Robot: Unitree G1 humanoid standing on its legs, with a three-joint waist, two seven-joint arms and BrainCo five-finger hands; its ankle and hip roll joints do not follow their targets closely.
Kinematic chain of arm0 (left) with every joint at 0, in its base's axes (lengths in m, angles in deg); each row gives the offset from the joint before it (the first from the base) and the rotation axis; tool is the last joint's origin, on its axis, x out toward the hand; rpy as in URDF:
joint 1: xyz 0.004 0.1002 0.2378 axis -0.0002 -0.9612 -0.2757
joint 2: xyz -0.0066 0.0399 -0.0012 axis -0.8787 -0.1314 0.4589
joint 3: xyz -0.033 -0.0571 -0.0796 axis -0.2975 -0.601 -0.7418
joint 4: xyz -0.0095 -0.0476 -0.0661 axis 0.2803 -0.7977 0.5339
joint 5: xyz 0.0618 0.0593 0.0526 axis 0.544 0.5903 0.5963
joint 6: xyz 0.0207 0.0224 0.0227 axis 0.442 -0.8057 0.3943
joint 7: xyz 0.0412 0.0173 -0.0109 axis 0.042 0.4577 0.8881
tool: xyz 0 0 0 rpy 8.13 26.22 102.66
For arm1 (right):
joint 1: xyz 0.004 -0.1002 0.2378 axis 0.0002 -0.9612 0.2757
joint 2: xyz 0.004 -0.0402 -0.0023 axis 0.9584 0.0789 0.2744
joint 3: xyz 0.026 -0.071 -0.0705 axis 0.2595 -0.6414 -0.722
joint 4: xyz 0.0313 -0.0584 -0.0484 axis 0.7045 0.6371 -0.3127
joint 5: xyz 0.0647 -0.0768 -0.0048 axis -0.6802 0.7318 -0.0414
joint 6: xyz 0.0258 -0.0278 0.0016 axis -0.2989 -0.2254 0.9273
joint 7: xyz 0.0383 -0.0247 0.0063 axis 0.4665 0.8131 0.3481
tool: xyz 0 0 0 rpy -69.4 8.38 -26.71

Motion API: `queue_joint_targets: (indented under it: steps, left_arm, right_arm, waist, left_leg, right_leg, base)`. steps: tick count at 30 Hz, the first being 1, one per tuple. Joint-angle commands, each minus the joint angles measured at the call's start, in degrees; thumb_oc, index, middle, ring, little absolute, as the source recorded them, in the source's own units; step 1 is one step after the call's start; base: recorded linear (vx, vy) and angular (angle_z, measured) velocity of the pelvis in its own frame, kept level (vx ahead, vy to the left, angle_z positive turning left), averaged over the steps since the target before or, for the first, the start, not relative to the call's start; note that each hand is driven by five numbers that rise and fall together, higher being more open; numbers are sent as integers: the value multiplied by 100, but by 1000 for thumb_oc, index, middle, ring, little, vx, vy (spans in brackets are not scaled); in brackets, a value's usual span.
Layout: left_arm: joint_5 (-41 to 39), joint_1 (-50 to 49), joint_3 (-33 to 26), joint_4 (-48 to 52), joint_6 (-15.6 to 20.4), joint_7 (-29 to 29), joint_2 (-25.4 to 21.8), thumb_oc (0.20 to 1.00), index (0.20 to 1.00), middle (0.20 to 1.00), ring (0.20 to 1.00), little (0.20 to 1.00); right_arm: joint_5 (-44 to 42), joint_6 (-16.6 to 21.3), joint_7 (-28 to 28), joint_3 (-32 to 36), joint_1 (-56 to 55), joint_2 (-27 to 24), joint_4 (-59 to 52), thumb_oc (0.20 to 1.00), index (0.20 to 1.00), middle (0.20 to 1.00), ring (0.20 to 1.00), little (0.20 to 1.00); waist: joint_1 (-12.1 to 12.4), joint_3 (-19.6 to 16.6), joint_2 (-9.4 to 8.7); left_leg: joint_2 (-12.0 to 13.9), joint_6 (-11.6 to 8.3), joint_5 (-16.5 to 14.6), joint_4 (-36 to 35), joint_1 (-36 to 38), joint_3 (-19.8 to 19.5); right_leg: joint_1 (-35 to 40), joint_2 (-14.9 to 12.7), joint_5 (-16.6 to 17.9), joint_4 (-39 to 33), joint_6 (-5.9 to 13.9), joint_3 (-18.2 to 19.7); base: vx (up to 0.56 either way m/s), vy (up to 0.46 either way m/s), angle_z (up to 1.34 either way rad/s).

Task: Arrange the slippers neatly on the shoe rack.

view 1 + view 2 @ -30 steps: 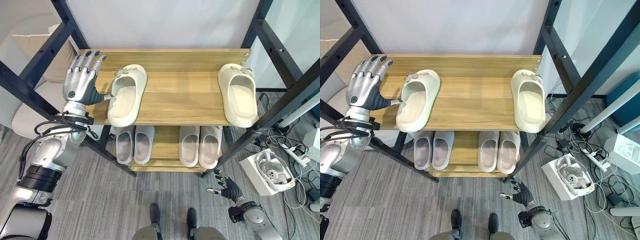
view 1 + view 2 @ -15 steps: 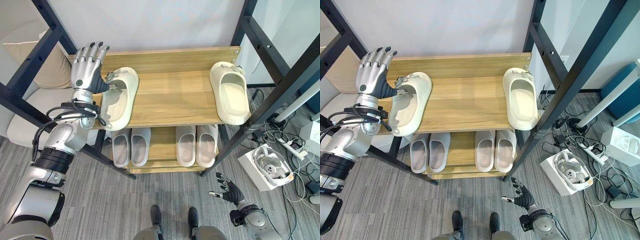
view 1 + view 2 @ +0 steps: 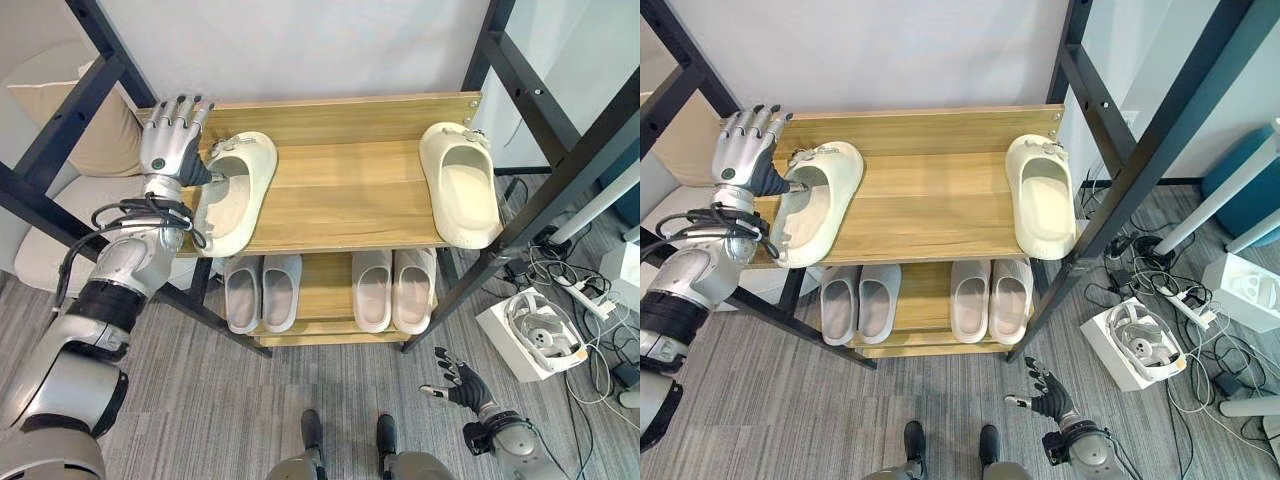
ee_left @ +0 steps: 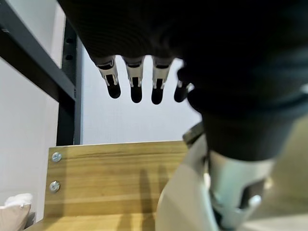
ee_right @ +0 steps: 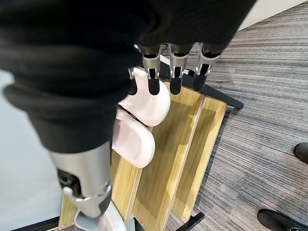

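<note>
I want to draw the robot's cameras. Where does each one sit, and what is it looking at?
Left eye view: on the head, looking down at the shoe rack; left hand by the left cream slipper.
Right eye view: beside it, same scene; right hand low near the floor.
Left wrist view: on the left wrist, looking along its straight fingers at the top shelf.
Right wrist view: on the right wrist, facing the grey slippers on the lower shelf.
Both eye views share the right cream slipper.
</note>
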Motion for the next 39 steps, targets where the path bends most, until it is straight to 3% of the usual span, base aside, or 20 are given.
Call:
queue_joint_targets:
  steps: [1, 12, 19, 26, 34, 35, 36, 39]
  left_arm:
    - [-121, 748, -71, -666, -170, -53, -134, 200, 200, 200, 200, 200]
    - [-140, 957, 170, -363, -29, -40, 21, 200, 200, 200, 200, 200]
    - [-44, 1373, 386, 234, 121, -58, 516, 200, 200, 200, 200, 200]
    - [-294, 2199, 979, -640, 37, -210, 1217, 200, 200, 200, 200, 200]
    - [-580, 2396, 1117, -1237, 26, -188, 1577, 200, 200, 200, 200, 200]
    - [-583, 2420, 1138, -1320, 14, -199, 1610, 865, 865, 865, 865, 865]
    - [-598, 2434, 1149, -1405, -3, -209, 1639, 1000, 1000, 1000, 1000, 1000]
    - [-600, 2341, 1087, -1265, 24, -277, 1607, 1000, 1000, 1000, 1000, 1000]
  right_arm:
    - [-24, 227, -58, 116, -53, -85, -595, 1000, 1000, 1000, 1000, 1000]
    - [-89, 245, -75, 91, -45, -51, -555, 1000, 1000, 1000, 1000, 1000]
    - [-160, 225, -114, 106, -16, -55, -565, 1000, 1000, 1000, 1000, 1000]
    - [-287, 165, -189, 258, -78, -183, -776, 1000, 1000, 1000, 1000, 1000]
    - [-321, 181, -243, 287, -191, -208, -806, 1000, 1000, 1000, 1000, 1000]
    - [-319, 187, -250, 275, -197, -206, -793, 1000, 1000, 1000, 1000, 1000]
    - [-316, 192, -257, 270, -200, -209, -784, 1000, 1000, 1000, 1000, 1000]
    - [-288, 183, -278, 305, -253, -158, -730, 1000, 1000, 1000, 1000, 1000]
  waist:
    - [-51, 48, -328]
    - [-70, 21, -333]
    - [-130, -2, -305]
    - [-354, 27, -244]
    - [-492, 2, -221]
    - [-500, -9, -223]
    - [-505, -22, -228]
    - [-457, -83, -236]
  left_leg:
    - [71, -178, -753, -39, 456, 88]
    - [70, -164, -777, -39, 497, 106]
    - [75, -170, -803, -39, 554, 115]
    - [133, -191, -780, -39, 610, 255]
    - [215, -235, -755, -39, 647, 377]
    - [226, -240, -752, -39, 656, 386]
    - [236, -245, -749, -39, 665, 387]
    - [253, -253, -753, -39, 698, 353]
  right_leg:
    - [-216, -594, 154, 21, 741, -59]
    - [-202, -603, 137, 30, 732, -30]
    - [-153, -592, 105, 24, 725, -13]
    - [-238, -537, 92, 92, 714, 136]
    - [-291, -462, 66, 129, 678, 235]
    - [-286, -453, 59, 130, 674, 237]
    - [-278, -444, 50, 128, 667, 237]
    - [-197, -434, 22, 113, 639, 172]
  base:
    - [11, 5, -14]
    - [1, -1, -3]
    - [4, -9, 0]
    - [5, -33, -11]
    - [16, -36, -13]
    - [0, 0, 0]
    - [15, -45, 0]
    - [15, -28, 0]
